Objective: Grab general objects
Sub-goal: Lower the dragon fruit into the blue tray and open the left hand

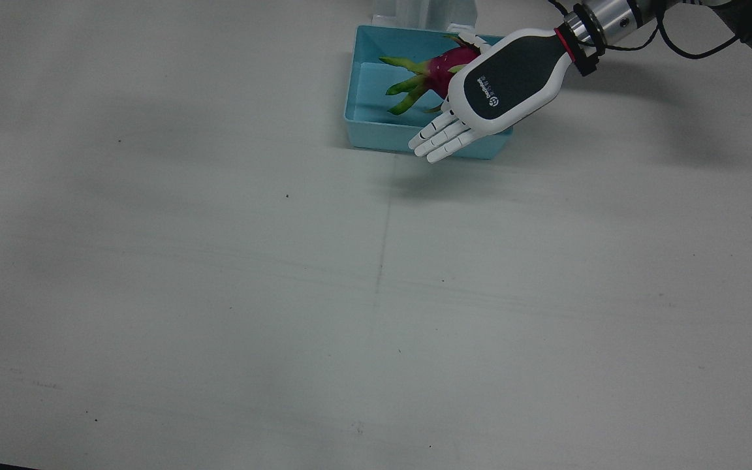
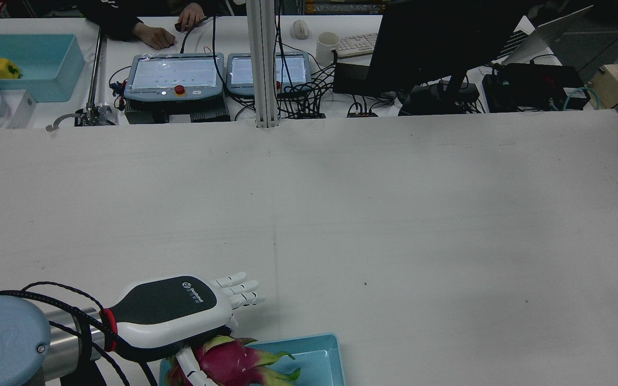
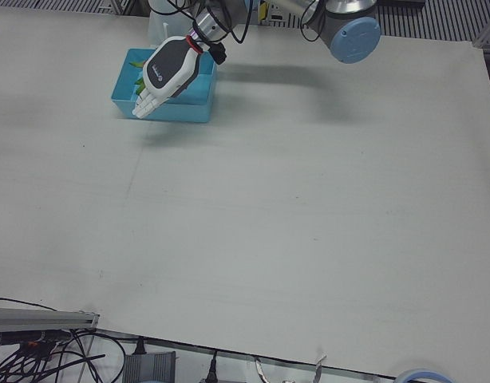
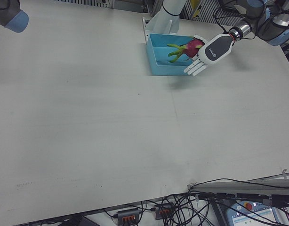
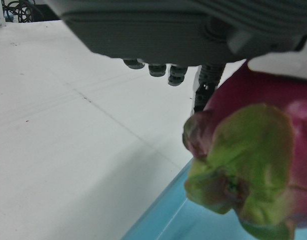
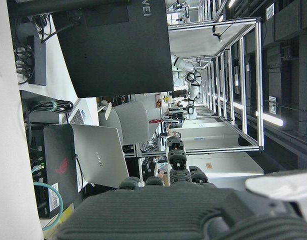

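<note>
Over the blue bin (image 1: 366, 124) at the table's far edge, the left hand (image 1: 490, 91) cups the dragon fruit (image 1: 438, 72), holding it up; it looks heavy, smooth-skinned with floppy scales, so hold its round body.

Dragon fruit (image 1: 440, 70), magenta skin with green-yellow leafy scales, is held just above the light blue bin (image 1: 364, 124) at the bench's robot-side edge, scales fanning toward the bin's open half, mostly covered from above by the left robot hand (image 1: 503, 88).
</note>
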### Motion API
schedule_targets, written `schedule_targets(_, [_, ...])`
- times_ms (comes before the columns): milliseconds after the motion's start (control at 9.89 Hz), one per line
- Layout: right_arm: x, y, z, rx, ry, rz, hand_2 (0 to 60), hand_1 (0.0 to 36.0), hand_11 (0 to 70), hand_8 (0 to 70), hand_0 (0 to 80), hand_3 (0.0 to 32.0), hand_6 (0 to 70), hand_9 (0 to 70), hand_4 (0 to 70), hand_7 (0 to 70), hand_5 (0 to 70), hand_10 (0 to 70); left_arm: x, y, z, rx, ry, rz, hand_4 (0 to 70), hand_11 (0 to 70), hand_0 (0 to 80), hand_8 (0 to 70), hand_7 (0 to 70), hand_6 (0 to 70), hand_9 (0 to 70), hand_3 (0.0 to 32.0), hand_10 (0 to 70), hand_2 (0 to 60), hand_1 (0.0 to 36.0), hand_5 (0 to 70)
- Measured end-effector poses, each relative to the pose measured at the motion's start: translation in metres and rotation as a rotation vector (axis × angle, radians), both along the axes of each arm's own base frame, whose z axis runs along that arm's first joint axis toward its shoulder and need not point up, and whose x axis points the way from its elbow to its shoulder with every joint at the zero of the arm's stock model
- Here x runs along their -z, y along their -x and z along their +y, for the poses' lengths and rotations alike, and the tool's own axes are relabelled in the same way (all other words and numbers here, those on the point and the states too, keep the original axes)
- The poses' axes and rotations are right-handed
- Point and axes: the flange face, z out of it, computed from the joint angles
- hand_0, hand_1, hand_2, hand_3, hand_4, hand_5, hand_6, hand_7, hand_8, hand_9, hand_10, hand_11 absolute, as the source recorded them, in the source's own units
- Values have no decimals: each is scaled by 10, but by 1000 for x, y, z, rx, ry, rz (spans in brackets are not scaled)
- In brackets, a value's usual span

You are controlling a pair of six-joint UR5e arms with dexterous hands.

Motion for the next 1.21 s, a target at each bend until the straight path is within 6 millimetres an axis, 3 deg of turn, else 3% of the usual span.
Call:
schedule_targets(101, [0,0,0,0,0,0,0,0,0,0,0,0,0,0,0,0,0,0,-1,1,0,0,5,-11,20,0,57,0,31,0,0,58,0,0,0,0])
schedule_targets(202, [0,0,0,0,0,0,0,0,0,0,0,0,0,0,0,0,0,0,-2,3,0,1,8,-19,0,0,52,0,25,0,0,124,0,0,0,0])
schedule_targets(303, [0,0,0,0,0,0,0,0,0,0,0,0,0,0,0,0,0,0,-3,4,-1,3,11,-25,0,0,50,0,27,0,0,170,0,0,0,0])
schedule_targets(404, [0,0,0,0,0,0,0,0,0,0,0,0,0,0,0,0,0,0,-3,5,0,5,13,-29,0,0,55,0,31,0,0,182,0,0,0,0])
schedule_targets(607, [0,0,0,0,0,0,0,0,0,0,0,0,0,0,0,0,0,0,-3,6,0,6,14,-32,0,0,28,0,25,0,0,248,0,0,0,0])
schedule_targets(708, [0,0,0,0,0,0,0,0,0,0,0,0,0,0,0,0,0,0,-2,6,-1,8,14,-32,0,0,13,0,22,0,0,260,0,0,0,0])
schedule_targets(910, [0,0,0,1,0,0,0,0,0,0,0,0,0,0,0,0,0,0,4,7,-10,26,17,-32,0,0,0,0,28,0,0,206,0,0,0,0])
schedule_targets(1112, [0,0,0,0,0,0,0,0,0,0,0,0,0,0,0,0,0,0,14,-1,-50,83,48,-10,1,0,0,35,19,0,0,68,0,0,0,0])
schedule_targets(1213, [0,0,0,0,0,0,0,0,0,0,0,0,0,0,0,0,0,0,18,-4,-74,115,69,16,5,0,0,51,15,0,0,86,0,0,0,0])
